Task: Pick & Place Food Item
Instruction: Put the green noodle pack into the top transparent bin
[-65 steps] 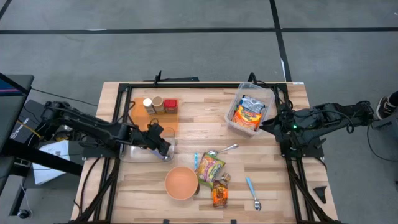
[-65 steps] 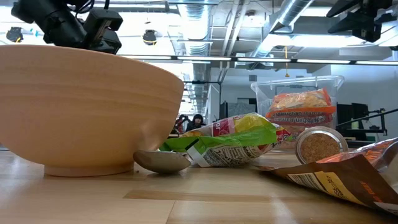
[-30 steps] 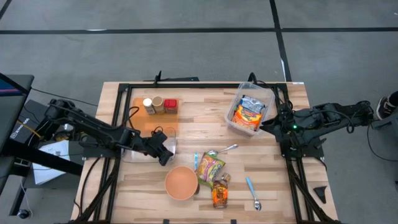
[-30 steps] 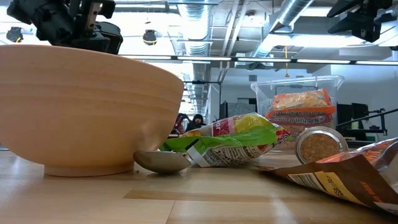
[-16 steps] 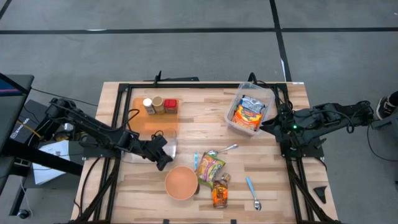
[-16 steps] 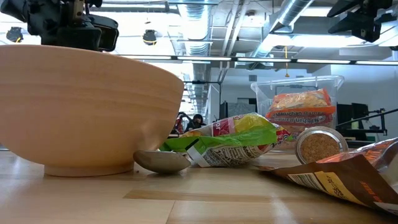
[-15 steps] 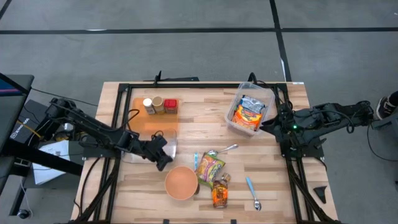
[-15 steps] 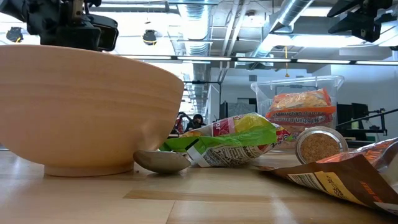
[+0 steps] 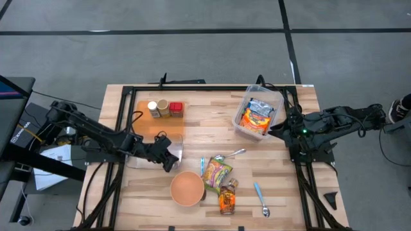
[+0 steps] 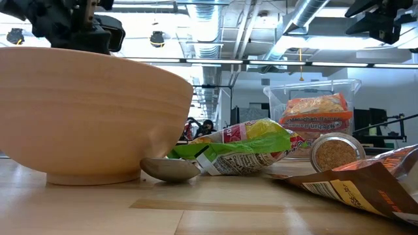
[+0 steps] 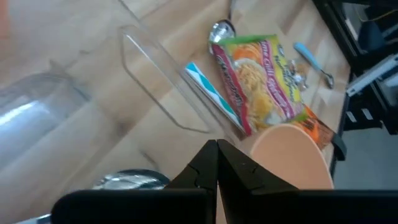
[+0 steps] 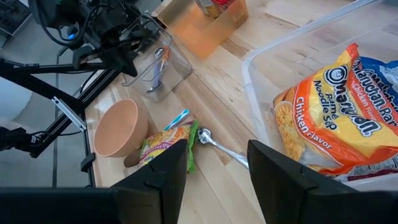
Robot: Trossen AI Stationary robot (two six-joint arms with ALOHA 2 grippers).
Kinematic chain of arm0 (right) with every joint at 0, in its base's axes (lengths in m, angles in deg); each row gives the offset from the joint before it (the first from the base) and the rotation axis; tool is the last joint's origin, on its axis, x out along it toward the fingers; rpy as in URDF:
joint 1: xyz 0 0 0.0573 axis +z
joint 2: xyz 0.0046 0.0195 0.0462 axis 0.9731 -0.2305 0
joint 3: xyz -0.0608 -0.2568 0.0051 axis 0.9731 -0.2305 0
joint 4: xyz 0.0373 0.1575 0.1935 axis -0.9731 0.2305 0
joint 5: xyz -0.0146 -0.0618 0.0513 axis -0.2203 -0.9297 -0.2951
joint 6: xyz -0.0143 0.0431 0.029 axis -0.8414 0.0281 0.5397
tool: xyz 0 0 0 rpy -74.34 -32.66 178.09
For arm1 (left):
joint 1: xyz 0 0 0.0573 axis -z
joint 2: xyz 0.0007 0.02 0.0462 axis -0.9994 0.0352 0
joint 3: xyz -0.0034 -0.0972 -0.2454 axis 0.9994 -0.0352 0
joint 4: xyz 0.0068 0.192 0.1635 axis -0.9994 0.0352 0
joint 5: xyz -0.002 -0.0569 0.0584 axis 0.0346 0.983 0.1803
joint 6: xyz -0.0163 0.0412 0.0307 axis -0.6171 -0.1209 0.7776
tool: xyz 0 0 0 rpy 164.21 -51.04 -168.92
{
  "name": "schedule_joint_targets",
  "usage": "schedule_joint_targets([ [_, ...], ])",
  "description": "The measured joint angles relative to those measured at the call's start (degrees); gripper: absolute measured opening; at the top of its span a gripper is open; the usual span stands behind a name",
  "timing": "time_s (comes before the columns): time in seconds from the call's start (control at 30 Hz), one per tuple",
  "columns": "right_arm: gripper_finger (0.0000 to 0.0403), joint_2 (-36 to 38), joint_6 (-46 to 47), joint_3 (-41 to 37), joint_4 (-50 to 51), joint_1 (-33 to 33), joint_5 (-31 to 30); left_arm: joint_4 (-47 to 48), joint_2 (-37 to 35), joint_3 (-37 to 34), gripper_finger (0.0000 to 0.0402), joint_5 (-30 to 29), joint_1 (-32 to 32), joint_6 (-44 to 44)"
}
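A green and yellow noodle packet (image 9: 216,172) lies flat near the middle of the wooden bench (image 9: 212,115), just beside a peach-coloured bowl (image 9: 187,188). A metal spoon (image 9: 230,154) lies just past the packet, and a brown snack packet (image 9: 227,199) lies on the packet's other side, toward the bench's front edge. A blue-handled spoon (image 9: 261,198) rests farther right. At the right rear, a clear plastic tub (image 9: 259,112) holds an orange chicken noodle packet (image 12: 339,118). The left gripper (image 9: 168,159) hangs over a clear container (image 11: 168,87) just left of the bowl, its fingers closed together with nothing between them. The right gripper (image 12: 214,163) waits at the bench's right edge beside the tub, its fingers parted and empty. Three spice jars (image 9: 164,108) stand on an orange mat at the left rear.
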Motion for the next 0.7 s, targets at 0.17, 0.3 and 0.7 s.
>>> schedule_joint_targets([
  [0.17, 0.0163, 0.0, 0.0, 0.0, 0.0, 0.0, 0.0, 0.8, 0.0, 0.0, 0.0, -1.2, -1.5, 0.2],
  [0.3, 0.0163, 0.0, 0.0, 0.0, 0.0, 0.0, 0.0, 0.4, -1.8, 0.1, 0.0, -1.9, -2.6, 2.5],
  [0.7, 0.0163, 0.0, -0.2, 0.0, 0.0, 0.0, 0.0, -27.9, -11.2, 0.1, 0.0, 5.2, -3.0, 15.5],
])
